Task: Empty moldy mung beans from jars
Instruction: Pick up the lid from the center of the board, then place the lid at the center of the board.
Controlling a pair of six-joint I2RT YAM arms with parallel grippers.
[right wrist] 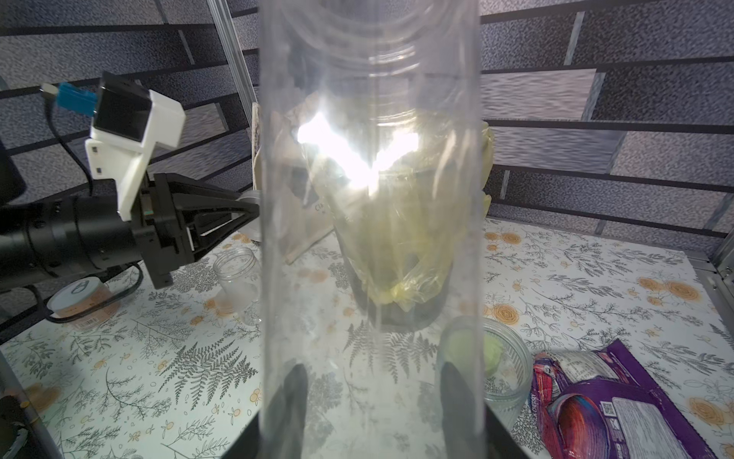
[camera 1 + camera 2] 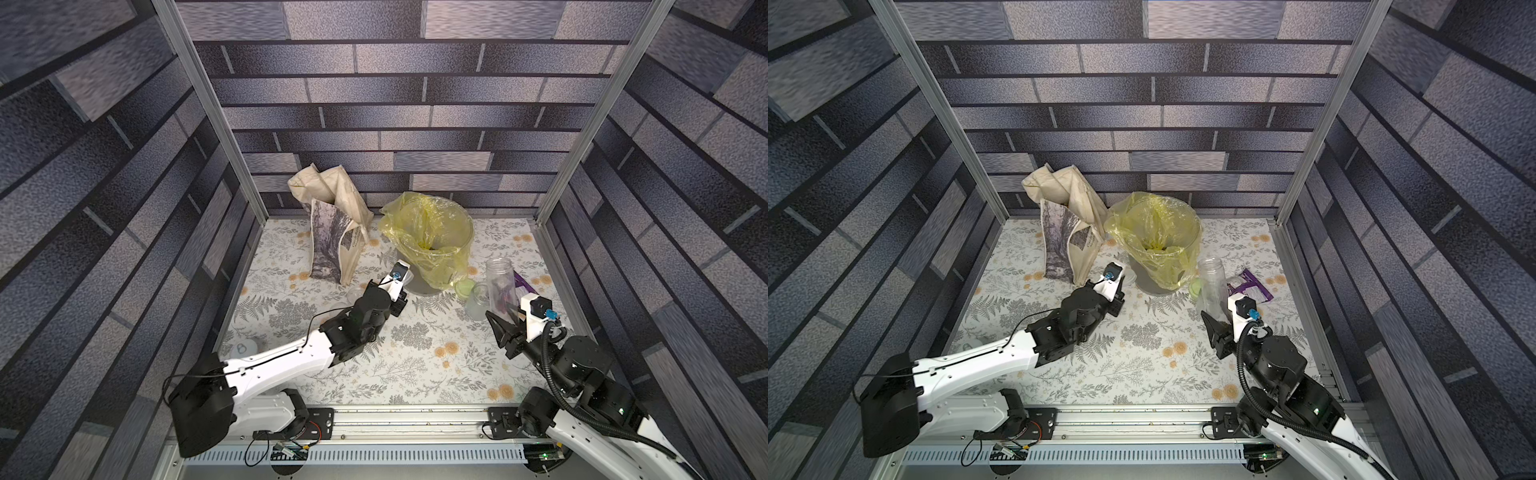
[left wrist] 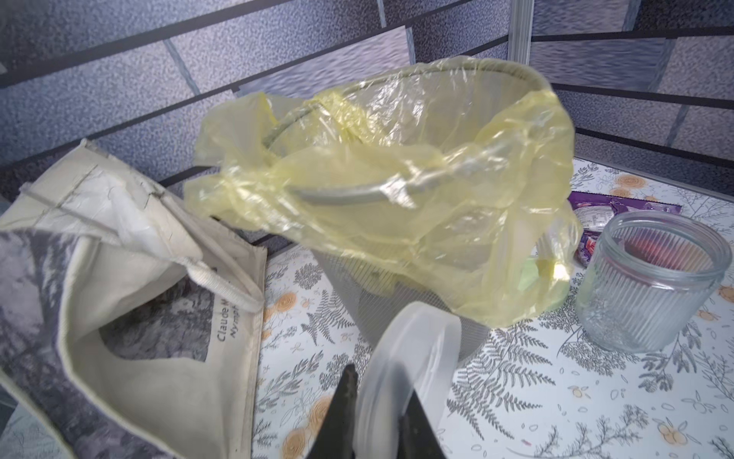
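— What has the right claw got, nearest us?

— The right gripper (image 1: 375,375) is clamped on both sides of a tall slim jar (image 1: 369,238), low on its body. The jar is upright with an open mouth, at the right of the floral table cover (image 2: 415,374). It is clear plastic, smooth-walled with a threaded neck. There is a faint haze on the wall, but you see straight through it.

— And the left one?

— The left gripper (image 3: 379,381) pinches a whitish lid (image 3: 417,349) by its rim. The lid is a round, frosted disc held on edge, just this side of the bucket. Under that arm a second slim jar (image 1: 236,274) stands open on the cover. A ring-pull tin (image 1: 85,298) sits nearer us.

— Then the squat one?

— The ribbed jar (image 3: 651,286) is wider, fluted all round and open-topped. It stands just beyond the held jar. Its pale green lid (image 2: 464,287) lies beside it, and a glossy purple packet (image 1: 619,405) lies flat to the right.

— Farther back?

— A grey mesh bucket (image 3: 397,326) lined with a crinkled yellow bag (image 3: 437,179), thin and see-through. A cream cloth tote (image 2: 332,232) with a grey print stands to its left, by the brick-patterned wall.
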